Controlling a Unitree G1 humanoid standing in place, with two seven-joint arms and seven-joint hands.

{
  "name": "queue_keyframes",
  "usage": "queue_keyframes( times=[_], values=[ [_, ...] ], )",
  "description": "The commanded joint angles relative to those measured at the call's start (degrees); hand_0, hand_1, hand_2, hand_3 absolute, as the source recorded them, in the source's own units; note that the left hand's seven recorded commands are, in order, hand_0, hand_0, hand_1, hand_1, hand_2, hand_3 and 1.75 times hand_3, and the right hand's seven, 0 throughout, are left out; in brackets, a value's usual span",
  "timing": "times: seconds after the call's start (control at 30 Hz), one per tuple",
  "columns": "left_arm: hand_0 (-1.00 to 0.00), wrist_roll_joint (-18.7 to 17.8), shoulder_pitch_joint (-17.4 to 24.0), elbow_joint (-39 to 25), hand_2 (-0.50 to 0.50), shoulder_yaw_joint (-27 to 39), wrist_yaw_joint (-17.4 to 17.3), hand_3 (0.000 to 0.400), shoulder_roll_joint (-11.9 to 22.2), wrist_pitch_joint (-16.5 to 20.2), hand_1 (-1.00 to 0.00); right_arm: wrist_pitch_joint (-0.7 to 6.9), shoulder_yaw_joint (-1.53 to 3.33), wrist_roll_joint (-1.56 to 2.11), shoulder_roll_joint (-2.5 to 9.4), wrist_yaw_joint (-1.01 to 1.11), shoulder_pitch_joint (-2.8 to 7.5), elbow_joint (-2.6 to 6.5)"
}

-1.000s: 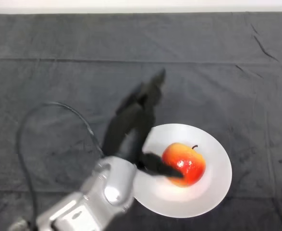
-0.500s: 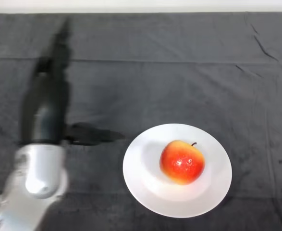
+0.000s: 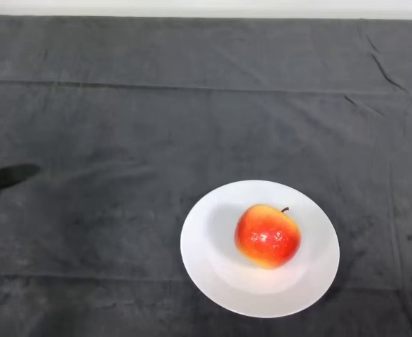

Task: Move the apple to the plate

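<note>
Apple (image 3: 267, 236) sits on the white plate (image 3: 213, 270), stem up and a little off the plate's centre, on the cloth-covered bench (image 3: 191, 112). A dark part of the robot's gripper shows at the left edge, to the left of the fruit. By this, the task looks done.

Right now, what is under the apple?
The apple sits on a white plate, a little right of its middle, stem up. The plate lies on the dark cloth. The plate spot right beneath the apple is covered, so it cannot be seen.
</note>
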Motion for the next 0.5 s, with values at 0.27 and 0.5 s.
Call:
queue_keyframes(
  times=[0.27, 0.5],
  values=[
    [0.00, 1.37, 7.36, -4.67, 0.00, 14.70, 2.46, 0.000, -0.08, -5.56, 0.00, -0.48, -0.01, 1.13, -1.50, 0.14, -0.96, 0.32],
    [0.00, -0.62, 11.12, -4.42, 0.00, 25.98, 2.77, 0.000, -3.69, -10.58, 0.00, -0.48, -0.02, 1.14, -1.51, 0.15, -0.97, 0.34]
  ],
)
